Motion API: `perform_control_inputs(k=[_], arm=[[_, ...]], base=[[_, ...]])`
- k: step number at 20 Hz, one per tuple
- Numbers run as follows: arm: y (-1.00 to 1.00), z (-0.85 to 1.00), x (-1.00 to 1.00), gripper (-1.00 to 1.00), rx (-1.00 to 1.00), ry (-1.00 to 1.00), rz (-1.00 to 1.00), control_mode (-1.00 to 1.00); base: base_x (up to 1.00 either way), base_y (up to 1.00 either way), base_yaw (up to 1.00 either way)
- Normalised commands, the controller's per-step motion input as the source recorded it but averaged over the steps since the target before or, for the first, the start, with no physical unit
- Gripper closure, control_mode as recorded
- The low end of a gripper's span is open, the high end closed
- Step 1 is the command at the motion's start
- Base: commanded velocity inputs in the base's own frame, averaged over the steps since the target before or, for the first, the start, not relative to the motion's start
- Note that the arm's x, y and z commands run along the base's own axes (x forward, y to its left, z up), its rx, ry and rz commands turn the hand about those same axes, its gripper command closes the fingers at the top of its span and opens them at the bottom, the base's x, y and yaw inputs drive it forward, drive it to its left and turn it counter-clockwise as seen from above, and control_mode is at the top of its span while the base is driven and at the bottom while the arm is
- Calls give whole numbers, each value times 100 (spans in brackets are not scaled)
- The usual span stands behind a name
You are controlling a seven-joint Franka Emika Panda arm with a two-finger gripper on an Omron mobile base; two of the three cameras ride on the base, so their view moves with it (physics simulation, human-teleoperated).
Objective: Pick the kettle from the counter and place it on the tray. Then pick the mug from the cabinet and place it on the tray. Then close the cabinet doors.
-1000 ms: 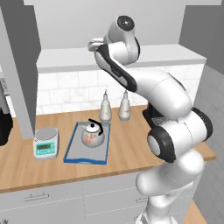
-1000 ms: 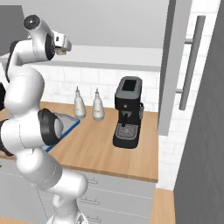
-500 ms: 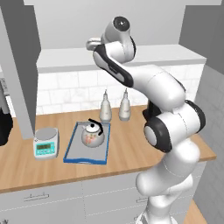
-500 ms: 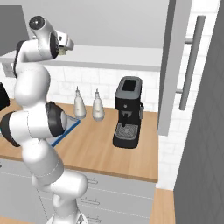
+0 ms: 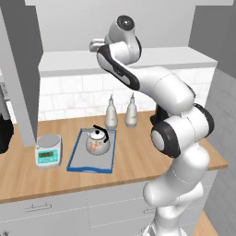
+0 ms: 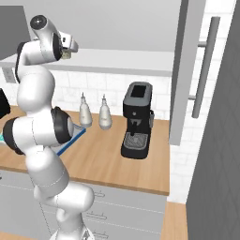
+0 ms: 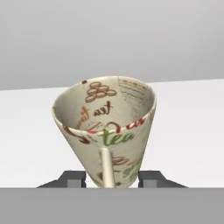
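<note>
**Desk:** Since a second ago, what has changed up at the cabinet (image 5: 138, 57)?

**Photographer:** Fingers (image 7: 73, 178) that stood wide apart have drawn in on either side of the mug (image 7: 107, 131), the two dark tips flanking its narrow base. They look pressed to its wall, though whether the grip has fully taken I cannot tell. The arm's elbow has also swung over, while the base has not driven.

**Desk:** How does the mug sit?

**Photographer:** It lies between the tips with its mouth facing toward the hand, handle running down the near side, on the pale inner shelf near its front edge. In the left base view the gripper (image 5: 95, 45) reaches it at the shelf's left part.

**Desk:** Why grasp it there?

**Photographer:** Likely because the base is the slimmest part, so the jaws can span it without fouling the handle.

**Desk:** And below?

**Photographer:** The kettle (image 5: 97, 141) already stands on the tray (image 5: 76, 159), toward its far end, leaving the near half bare for the mug. The tray lies mid-counter (image 5: 129, 168), just right of the scale (image 5: 48, 150). Both cabinet doors (image 6: 185, 70) hang open, so closing them is yet to come
</note>
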Motion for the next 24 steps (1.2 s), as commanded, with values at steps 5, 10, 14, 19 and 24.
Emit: perform_control_inputs(k=[5,10,14,19,24], arm=[[0,-3,0,100,0,0,0,-100],[0,0,0,100,0,0,0,-100],[8,-6,-15,100,0,-2,0,-100],[15,-17,-75,100,0,-5,0,-100],[5,-6,-100,100,0,-5,1,-100]], base=[[0,0,0],[0,0,0],[0,0,0],[0,0,0],[0,0,0]])
